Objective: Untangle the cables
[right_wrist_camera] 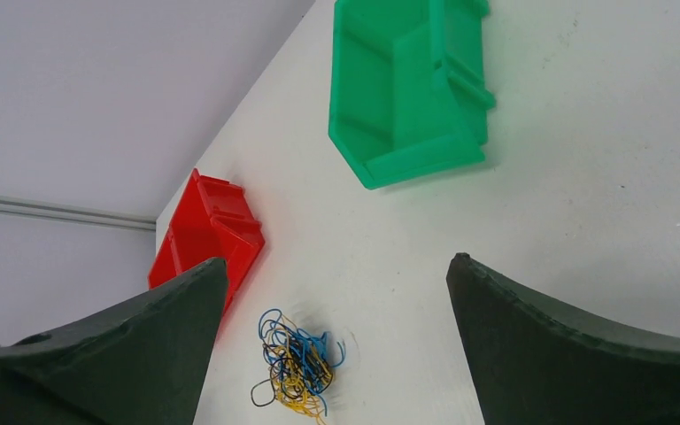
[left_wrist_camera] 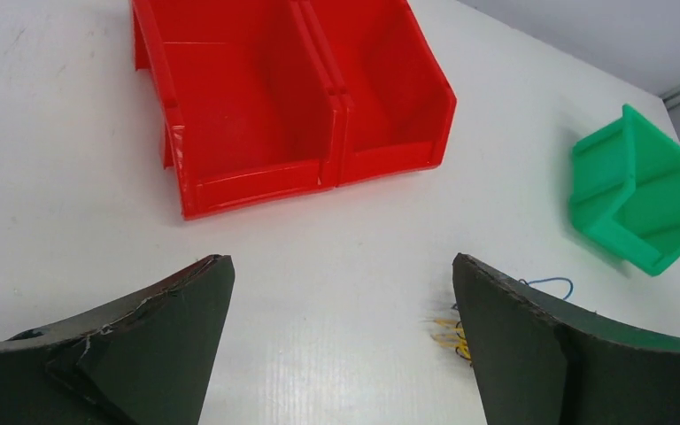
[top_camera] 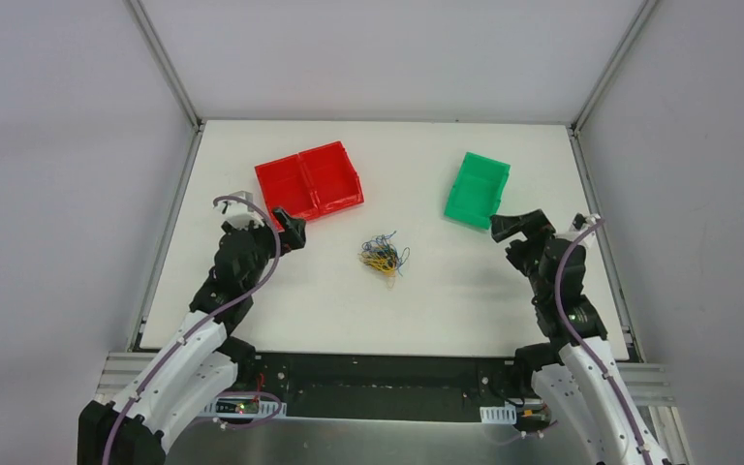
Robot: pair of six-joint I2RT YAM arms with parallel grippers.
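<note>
The cables point(top_camera: 384, 256) lie as one small tangled clump of yellow, blue and black wires on the white table, midway between my arms. The right wrist view shows the clump point(right_wrist_camera: 298, 367) between the fingers, some way ahead. In the left wrist view only a few yellow and blue strands point(left_wrist_camera: 450, 329) peek out beside the right finger. My left gripper point(top_camera: 294, 232) is open and empty, to the left of the clump. My right gripper point(top_camera: 510, 229) is open and empty, to the right of it.
A red double bin point(top_camera: 310, 180) stands behind and left of the clump, close to my left gripper. A green bin point(top_camera: 478, 189) stands at the back right, just beyond my right gripper. Both look empty. The table's edges point(top_camera: 581, 165) meet grey walls.
</note>
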